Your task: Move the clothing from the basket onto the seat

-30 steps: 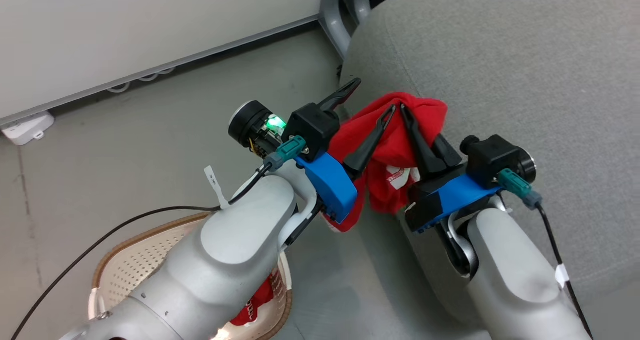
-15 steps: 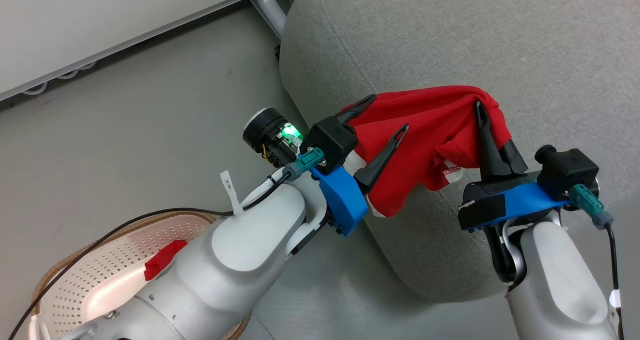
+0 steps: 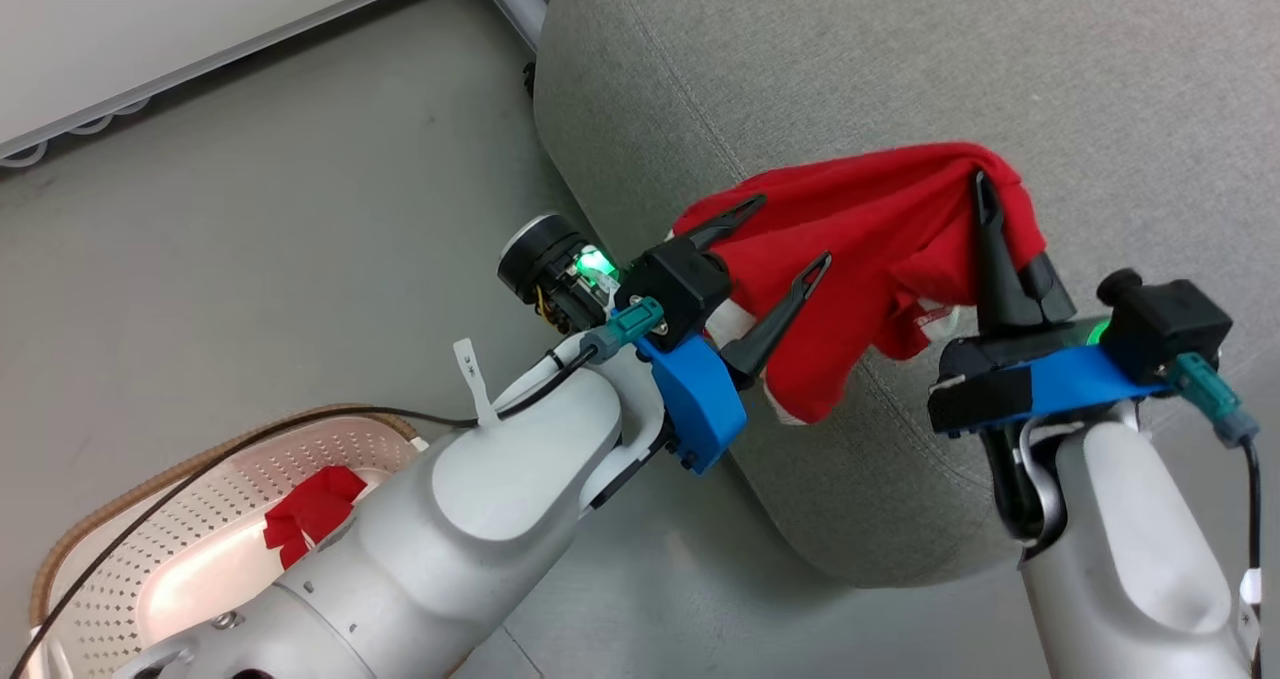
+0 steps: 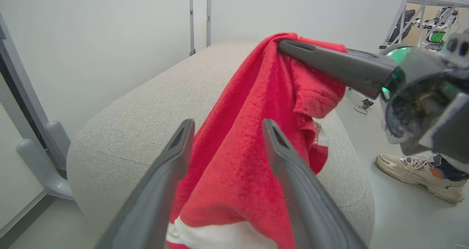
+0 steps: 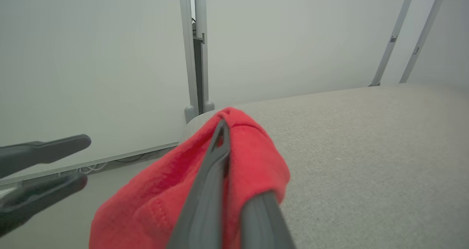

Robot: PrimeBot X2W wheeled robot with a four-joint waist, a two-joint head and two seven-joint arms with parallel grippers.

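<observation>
My right jaws are pinched shut on the red clothing (image 3: 870, 229), holding it over the edge of the grey seat (image 3: 900, 49). My left jaws stand wide open, the cloth hanging between them.

- We can read no text anywhere.
- White tag (image 3: 470, 367), left of the red garment (image 3: 880, 249): small dark marks, too small to make out.
- White patch (image 3: 935, 312) on that garment's hem: blurred red print.

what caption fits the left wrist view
Open left end effector frames the red garment the shut right end effector holds over the grey seat
</observation>
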